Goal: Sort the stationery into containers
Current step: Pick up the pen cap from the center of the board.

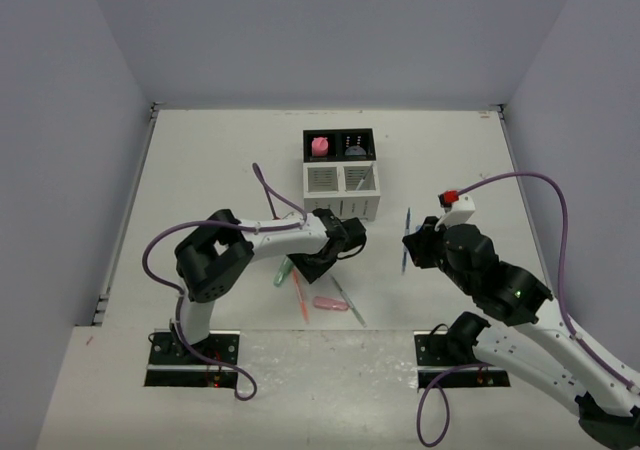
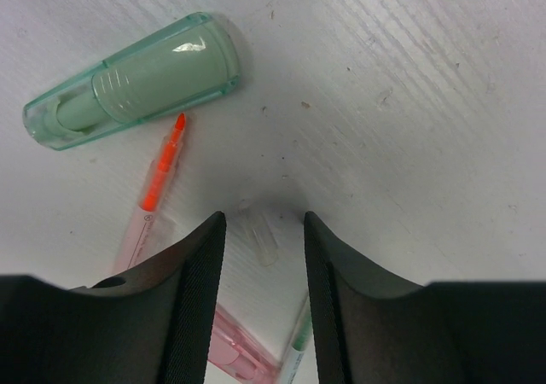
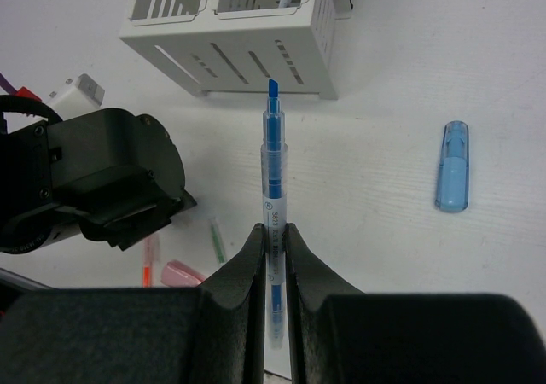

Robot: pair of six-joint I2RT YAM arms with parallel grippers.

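My right gripper (image 3: 273, 239) is shut on a thin blue pen (image 3: 273, 171) and holds it above the table, tip toward the organizer's white slotted bins (image 3: 239, 26). In the top view the organizer (image 1: 340, 175) holds a pink eraser (image 1: 320, 146), a grey-blue puck (image 1: 354, 146) and a pen (image 1: 358, 180). My left gripper (image 2: 263, 230) is open, low over the table, straddling a small clear cap (image 2: 260, 235). Near it lie a green marker (image 2: 136, 81), an orange pen (image 2: 162, 162), a pink marker (image 2: 230, 350) and a green-tipped pen (image 2: 299, 346).
A stubby blue marker (image 3: 452, 166) lies on the table right of the held pen. The left gripper's body (image 3: 111, 179) sits left of the right gripper. Grey walls enclose the white table (image 1: 200, 170) on three sides.
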